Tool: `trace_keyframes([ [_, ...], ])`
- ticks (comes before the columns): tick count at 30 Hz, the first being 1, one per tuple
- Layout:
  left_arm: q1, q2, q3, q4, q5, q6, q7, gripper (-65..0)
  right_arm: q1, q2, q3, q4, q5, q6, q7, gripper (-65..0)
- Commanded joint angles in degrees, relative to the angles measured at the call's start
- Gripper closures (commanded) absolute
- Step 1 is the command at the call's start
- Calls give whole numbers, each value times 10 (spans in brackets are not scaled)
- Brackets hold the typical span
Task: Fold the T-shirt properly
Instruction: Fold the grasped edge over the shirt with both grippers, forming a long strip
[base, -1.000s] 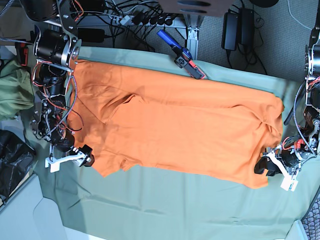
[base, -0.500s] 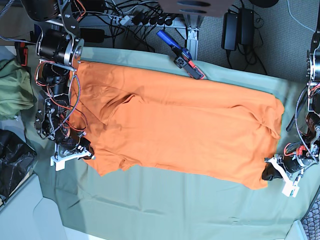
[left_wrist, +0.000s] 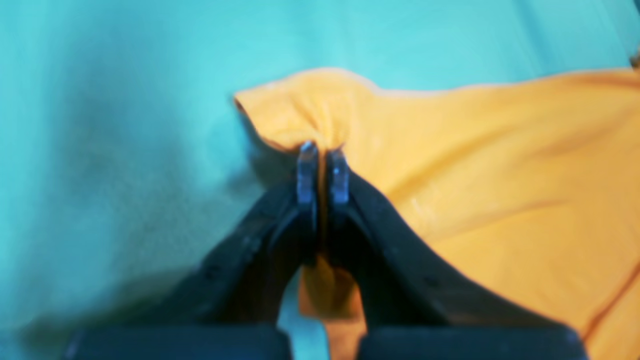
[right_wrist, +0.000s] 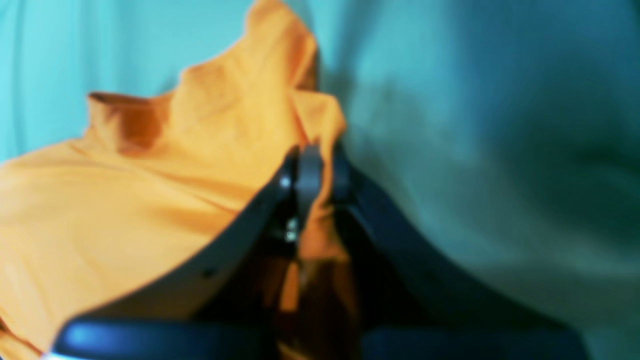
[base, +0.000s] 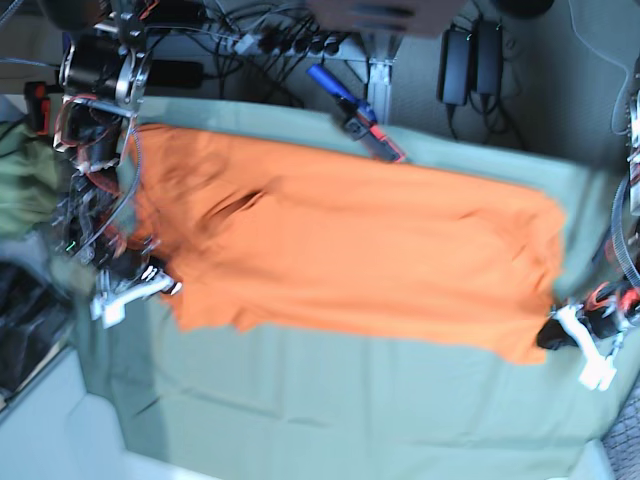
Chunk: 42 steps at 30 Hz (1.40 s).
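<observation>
The orange T-shirt (base: 360, 250) lies spread across the grey-green table cloth (base: 330, 400). My left gripper (base: 552, 335) is at its near right corner. In the left wrist view the left gripper (left_wrist: 322, 157) is shut on a pinched fold of the T-shirt (left_wrist: 475, 165). My right gripper (base: 165, 287) is at the shirt's near left corner. In the right wrist view the right gripper (right_wrist: 320, 162) is shut on a bunched edge of the T-shirt (right_wrist: 175, 180). The white tag is not in view.
A blue and red tool (base: 355, 112) lies at the cloth's far edge. An olive-green garment (base: 25, 190) is bunched at the far left, with a black bag (base: 25, 330) below it. Cables and power bricks (base: 475, 60) lie beyond the table.
Both grippers have closed on the shirt corners. The shirt is still spread out, with creases near the right end. The base view is now motion-blurred.
</observation>
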Motion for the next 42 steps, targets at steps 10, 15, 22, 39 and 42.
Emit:
trace_keyframes([
  [10,104,-64,-3,191,-24,-9,16,0,-120,43,12,161,8,47,2,0],
  [15,131,-64,-3,194,-24,-9,17,0,-167,43,26,199,-1,47,3,0],
  [22,157,-64,-3,194,-24,-9,21,0,-210,43,26,209,-4,47,5,0],
  [39,158,-76,-4,195,-54,-9,76,0,-218,43,87,221,8,48,-19,0],
  [42,158,-76,-4,195,-54,-9,76,0,-218,43,87,221,8,48,-28,0],
])
